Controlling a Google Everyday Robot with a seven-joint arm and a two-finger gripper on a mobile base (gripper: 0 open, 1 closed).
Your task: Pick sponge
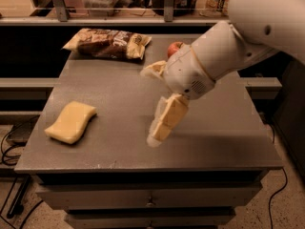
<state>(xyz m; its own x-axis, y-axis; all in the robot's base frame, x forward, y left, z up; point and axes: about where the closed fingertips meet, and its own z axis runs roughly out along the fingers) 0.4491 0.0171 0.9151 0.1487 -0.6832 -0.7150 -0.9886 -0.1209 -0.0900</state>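
Jaws of the gripper (159, 97) stand spread and empty over the middle of the desk (228, 128), well apart from the sponge (71, 122) lying flat toward its front-left corner, seemingly light and squashy, likely best pinched across its narrower width.

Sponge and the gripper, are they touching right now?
Apart. The camera view shows a wide stretch of tabletop between the sponge, at the left, and the gripper, near the middle.
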